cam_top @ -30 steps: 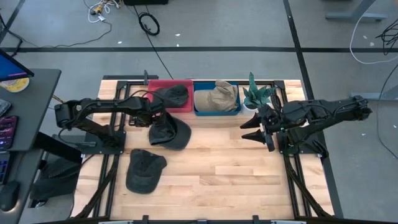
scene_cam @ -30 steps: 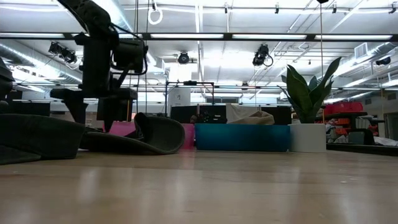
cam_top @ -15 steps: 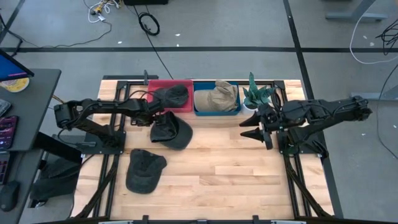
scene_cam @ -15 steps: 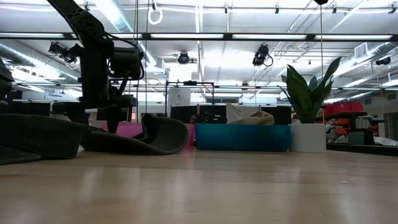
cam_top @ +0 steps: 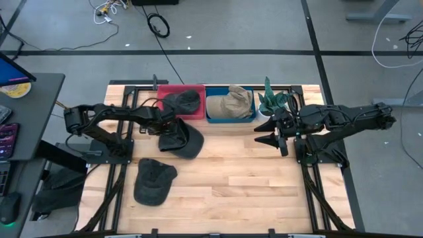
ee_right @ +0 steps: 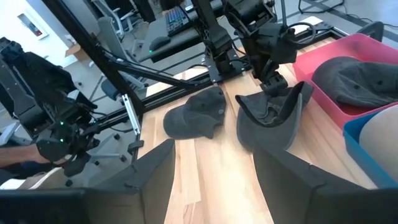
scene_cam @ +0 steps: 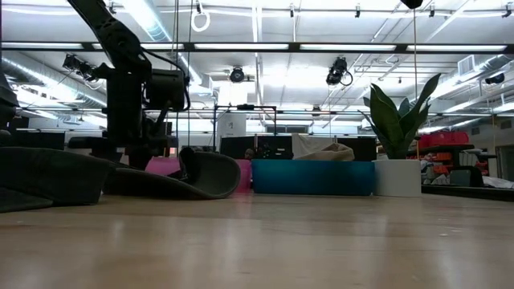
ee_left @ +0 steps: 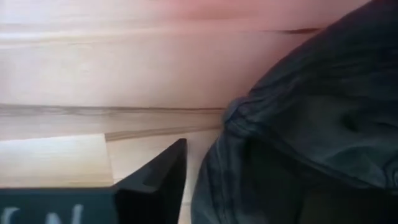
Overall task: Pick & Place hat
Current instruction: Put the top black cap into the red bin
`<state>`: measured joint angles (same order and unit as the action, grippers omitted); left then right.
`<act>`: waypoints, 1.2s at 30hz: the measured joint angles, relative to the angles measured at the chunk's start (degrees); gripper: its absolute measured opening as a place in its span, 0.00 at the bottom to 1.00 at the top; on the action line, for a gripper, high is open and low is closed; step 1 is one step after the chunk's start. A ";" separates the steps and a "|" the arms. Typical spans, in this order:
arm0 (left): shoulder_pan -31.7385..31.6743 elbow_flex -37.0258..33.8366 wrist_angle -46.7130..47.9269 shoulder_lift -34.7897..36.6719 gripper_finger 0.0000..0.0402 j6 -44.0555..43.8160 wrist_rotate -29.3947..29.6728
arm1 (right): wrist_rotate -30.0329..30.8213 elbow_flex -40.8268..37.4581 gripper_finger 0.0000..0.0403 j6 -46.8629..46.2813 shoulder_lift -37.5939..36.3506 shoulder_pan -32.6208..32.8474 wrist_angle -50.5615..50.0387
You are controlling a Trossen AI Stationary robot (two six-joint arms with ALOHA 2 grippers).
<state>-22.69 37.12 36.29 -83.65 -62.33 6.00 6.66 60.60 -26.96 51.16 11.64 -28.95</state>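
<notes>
A dark grey hat (cam_top: 186,143) lies upside down on the table in front of the red bin (cam_top: 173,92); it also shows in the low view (scene_cam: 201,177). My left gripper (cam_top: 166,132) stands over the hat's left rim, open and pointing down. In the left wrist view one finger (ee_left: 155,186) stands on the table side of the rim (ee_left: 233,121), and the other is hidden behind the cloth. My right gripper (cam_top: 268,137) waits open at the table's right, by the plant. My left gripper stands astride the hat's rim (ee_right: 273,99) from above. One finger is outside the rim and the other side is hidden in the hat. Whether the fingers touch the cloth, I cannot tell. The hat rests on the table.
A second dark hat (cam_top: 154,180) lies near the table's near-left part. The red bin holds another dark hat (cam_top: 184,101). The blue bin (cam_top: 229,119) holds a tan hat (cam_top: 232,101). A potted plant (cam_top: 272,102) stands right of the bins. Bare wood lies in the middle and near right.
My left gripper has come down onto the upside-down hat's rim and shifted a little toward the far edge, turning somewhat about its own axis. The hat has stayed on the table.
</notes>
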 joint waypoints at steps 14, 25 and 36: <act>5.90 4.43 2.90 -0.38 0.03 4.50 -8.61 | 0.00 0.00 0.54 0.43 0.00 0.01 0.05; 12.25 28.99 25.88 -0.36 0.01 14.77 -3.68 | -0.02 0.00 0.54 0.44 -0.02 0.02 1.49; 16.31 58.13 30.10 -0.34 0.01 24.89 12.65 | -0.02 0.00 0.54 0.44 -0.02 0.02 1.49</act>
<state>-6.37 95.26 66.40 -83.99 -37.43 18.65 6.63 60.60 -26.52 51.13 11.66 -27.46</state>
